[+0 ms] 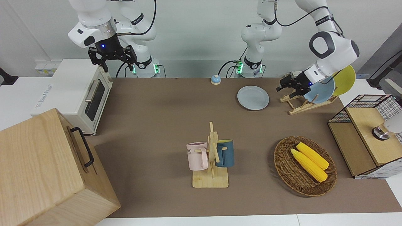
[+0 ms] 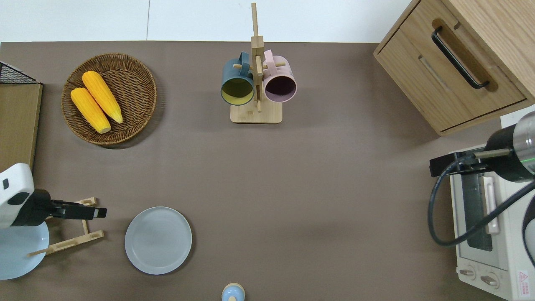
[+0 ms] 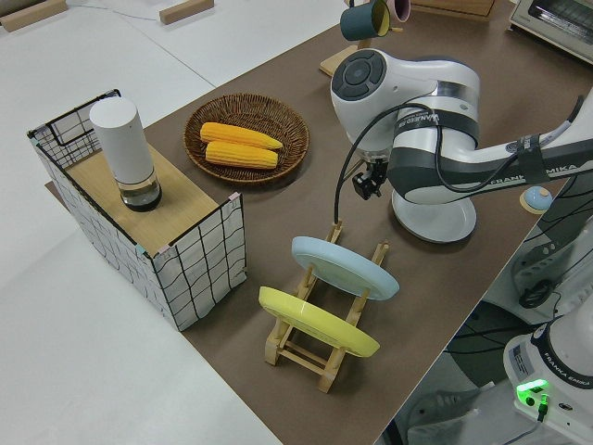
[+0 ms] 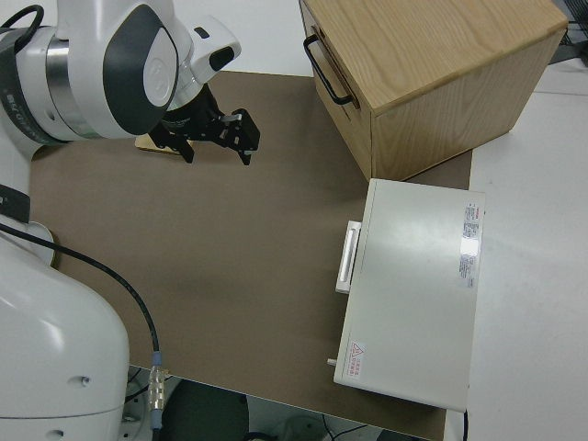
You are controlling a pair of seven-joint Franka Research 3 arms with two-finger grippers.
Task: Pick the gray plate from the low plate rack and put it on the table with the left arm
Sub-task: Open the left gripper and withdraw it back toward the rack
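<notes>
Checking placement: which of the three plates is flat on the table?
The gray plate, lying flat on the table. The light-blue plate and yellow plate stand slanted in the low plate rack.

Robot lab (mock kitchen), toaster oven (image 1: 75, 94)

Plain off-white wall (image 1: 194, 37) ran across the top of the front view, no windows in shot. White socket strip (image 1: 47, 66) sat low on it at upper left; a dark grey panel (image 1: 383, 53) cut in at upper right. Furniture: pale wooden cabinet (image 1: 40, 169) filled the lower left, with a black handle (image 1: 83, 146) on its drawer face; a white toaster oven (image 1: 72, 91) stood just above it in frame. A wire-grid crate (image 1: 370, 138) with a wooden top sat at the right edge. Left side view showed a white surface upper left carrying two wooden blocks (image 3: 185, 11). Light was even and diffuse, shadows soft.
</notes>
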